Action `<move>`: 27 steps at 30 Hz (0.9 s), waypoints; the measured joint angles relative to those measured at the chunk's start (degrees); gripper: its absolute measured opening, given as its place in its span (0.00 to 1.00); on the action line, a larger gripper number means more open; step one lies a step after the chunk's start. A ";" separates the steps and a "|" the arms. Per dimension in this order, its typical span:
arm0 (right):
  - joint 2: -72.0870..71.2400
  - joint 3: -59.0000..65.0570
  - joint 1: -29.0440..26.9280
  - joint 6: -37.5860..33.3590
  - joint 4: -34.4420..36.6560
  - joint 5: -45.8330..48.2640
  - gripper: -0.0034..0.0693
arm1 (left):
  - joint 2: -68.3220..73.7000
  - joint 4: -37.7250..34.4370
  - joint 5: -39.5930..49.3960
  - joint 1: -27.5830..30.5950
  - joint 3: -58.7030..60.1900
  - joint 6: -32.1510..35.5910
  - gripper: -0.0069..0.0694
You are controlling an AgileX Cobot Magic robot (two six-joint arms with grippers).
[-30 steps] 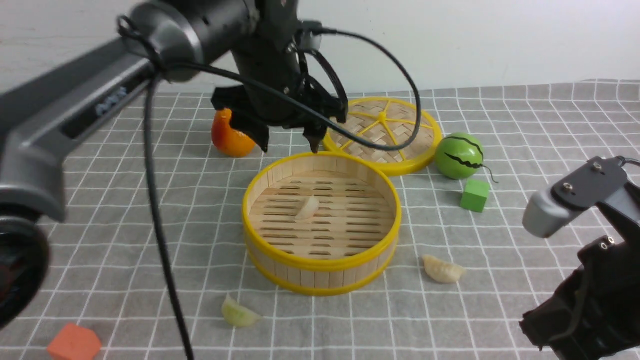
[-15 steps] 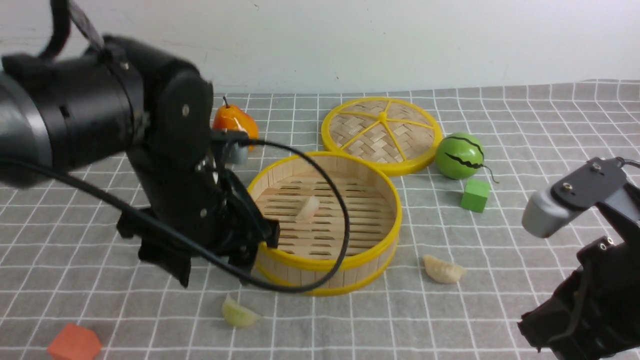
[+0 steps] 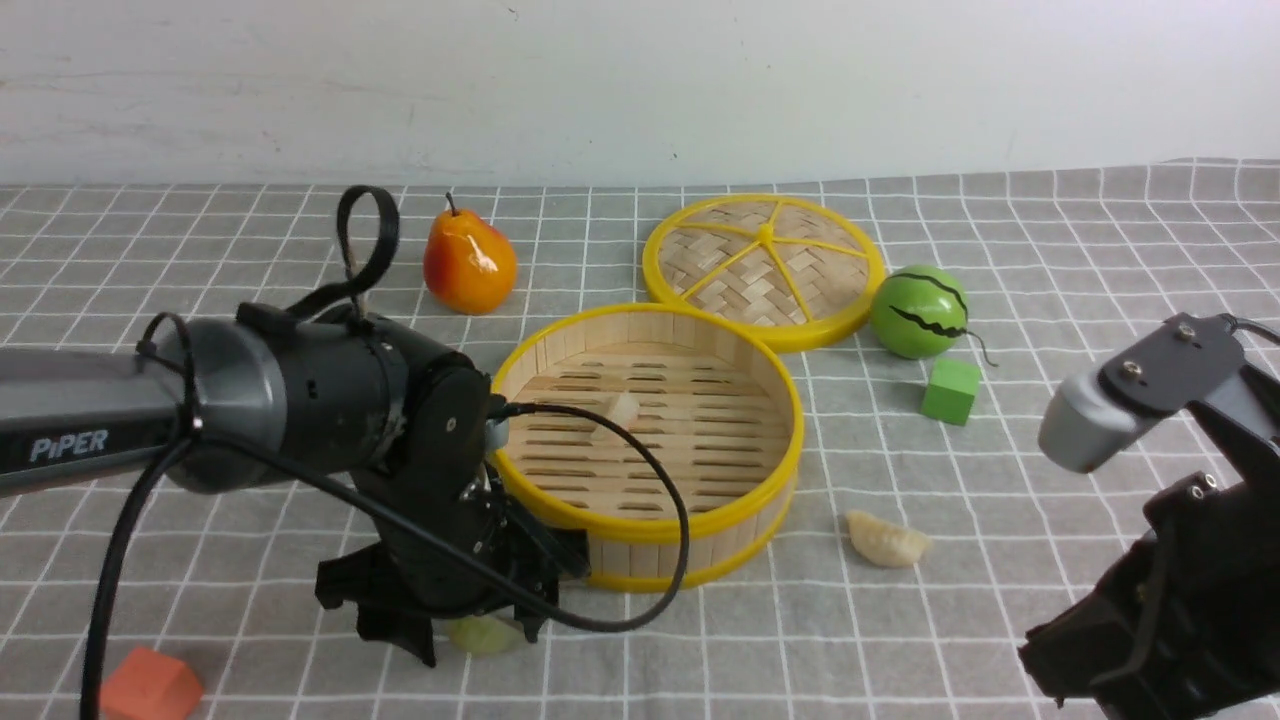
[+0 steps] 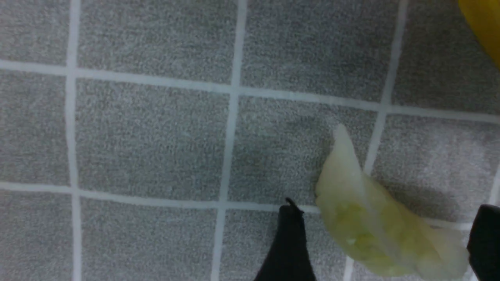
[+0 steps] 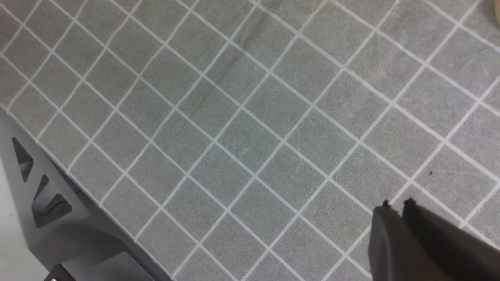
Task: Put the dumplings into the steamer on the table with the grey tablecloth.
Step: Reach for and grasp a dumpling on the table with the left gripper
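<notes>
left fingers (image 4: pixel 291 249) spread wide, straddling the pale green dumpling (image 4: pixel 371 226) on the desk (image 3: pixel 1050 300) just in front of the steamer (image 3: pixel 640 525). right fingers (image 5: pixel 390 242) nearly closed, empty. one cream dumpling (image 3: pixel 615 413) inside the steamer; second cream dumpling (image 3: pixel 885 540) right of it.

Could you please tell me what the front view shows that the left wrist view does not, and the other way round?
Front only: the whole steamer with one cream dumpling inside, a second cream dumpling on the cloth to its right, the lid, pear, melon, green block and orange block.
Left wrist only: the green dumpling close up, lying between the left gripper's open fingers.
Both: the green dumpling, the left gripper, the cloth and some of the steamer's yellow rim.
</notes>
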 joint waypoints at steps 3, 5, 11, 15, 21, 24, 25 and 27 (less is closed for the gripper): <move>0.00 0.00 0.00 -0.20 0.34 0.07 0.12 | 0.71 0.17 -0.11 0.00 0.00 -0.21 0.80; 0.00 0.00 0.00 -0.26 0.36 0.07 0.12 | 0.76 0.24 -0.05 0.00 0.00 -0.54 0.76; 0.00 0.00 0.00 -0.40 0.53 0.07 0.13 | 0.65 0.68 0.16 0.00 0.00 -1.09 0.47; 0.00 0.00 0.00 -0.40 0.54 0.07 0.13 | -0.62 0.94 0.10 0.00 0.00 -1.21 0.25; 0.00 0.00 0.00 -0.40 0.58 0.07 0.13 | -4.79 3.42 0.26 0.00 0.00 -0.30 0.07; 0.00 0.00 0.00 -0.40 0.58 0.07 0.13 | -6.01 4.75 1.57 0.00 0.00 -0.18 0.07; 0.00 0.00 0.00 -0.40 0.58 0.07 0.13 | -6.08 5.12 2.17 0.00 0.00 -0.18 0.07; 0.00 0.00 0.00 -0.40 0.58 0.07 0.13 | -6.32 5.97 3.46 0.00 0.00 -0.14 0.07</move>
